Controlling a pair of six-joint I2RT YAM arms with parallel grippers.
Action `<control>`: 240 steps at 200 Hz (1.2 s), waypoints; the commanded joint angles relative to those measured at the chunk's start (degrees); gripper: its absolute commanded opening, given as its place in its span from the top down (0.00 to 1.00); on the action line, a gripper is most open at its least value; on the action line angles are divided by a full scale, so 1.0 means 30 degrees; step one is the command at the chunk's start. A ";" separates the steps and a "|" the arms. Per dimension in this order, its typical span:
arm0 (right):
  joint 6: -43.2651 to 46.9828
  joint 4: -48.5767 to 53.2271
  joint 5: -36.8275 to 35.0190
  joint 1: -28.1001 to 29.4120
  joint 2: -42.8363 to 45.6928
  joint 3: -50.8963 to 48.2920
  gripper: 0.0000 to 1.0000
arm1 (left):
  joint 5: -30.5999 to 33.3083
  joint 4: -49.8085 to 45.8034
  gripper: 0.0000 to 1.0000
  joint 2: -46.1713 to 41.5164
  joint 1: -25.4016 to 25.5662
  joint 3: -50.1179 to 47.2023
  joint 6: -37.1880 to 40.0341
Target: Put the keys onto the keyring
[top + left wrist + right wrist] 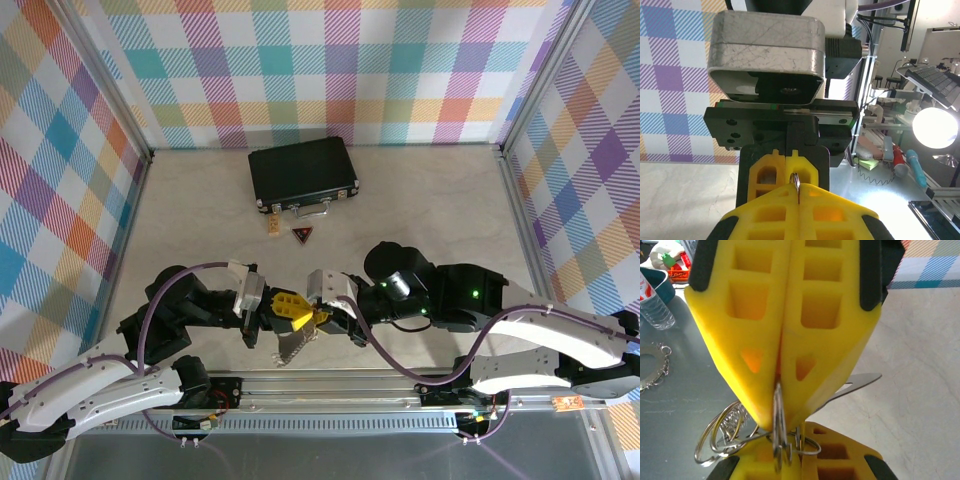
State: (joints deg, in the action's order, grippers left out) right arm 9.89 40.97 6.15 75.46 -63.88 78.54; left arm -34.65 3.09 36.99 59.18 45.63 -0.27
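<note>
Since both arms meet near 6 o'clock on the table (200,215) in the top view, this looks like a two-handed hold. The left gripper (283,308) and right gripper (322,318) sit nose to nose with the keyring (290,345) dangling just below them. Up at 12 o'clock from there, by the case (303,172) and next to the tag (302,235), is a tiny tan block with dark marks. It's well apart from the ring.

Left wrist: the left gripper (799,212) is clenched, seam tight, and a bit of ring (796,179) wire pokes up at 12 o'clock. The right gripper (786,167) faces it, touching.

Right wrist: the right gripper (777,410) is clamped on the ring wire too, right above the left gripper (805,460). The loops (720,440) fan out toward 8 o'clock. My guess is they're pinching separate coils to pry a gap for the key.
</note>
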 commanded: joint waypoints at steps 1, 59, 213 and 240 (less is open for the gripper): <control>0.0165 0.0613 0.0176 0.0064 -0.0096 0.0245 1.00 | -0.0872 0.1259 1.00 -0.0158 0.0079 0.0654 0.0045; 0.0131 0.0097 0.0567 0.0069 0.0543 -0.0106 1.00 | -0.0836 0.0836 1.00 -0.0262 0.0080 0.0679 0.0236; 0.1002 0.0231 0.2666 0.0346 0.0284 -0.0201 1.00 | -0.2971 0.3004 1.00 0.0697 0.0079 0.0784 -0.1471; 0.1098 -0.0789 0.3220 0.0359 0.0954 -0.0682 1.00 | -0.2731 0.4576 1.00 0.0683 0.0079 0.0245 -0.2279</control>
State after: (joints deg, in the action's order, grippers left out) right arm 11.68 41.76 13.26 76.16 -62.87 78.17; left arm -42.00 7.53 39.57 59.18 45.91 -4.40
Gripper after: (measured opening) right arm 0.041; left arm 0.059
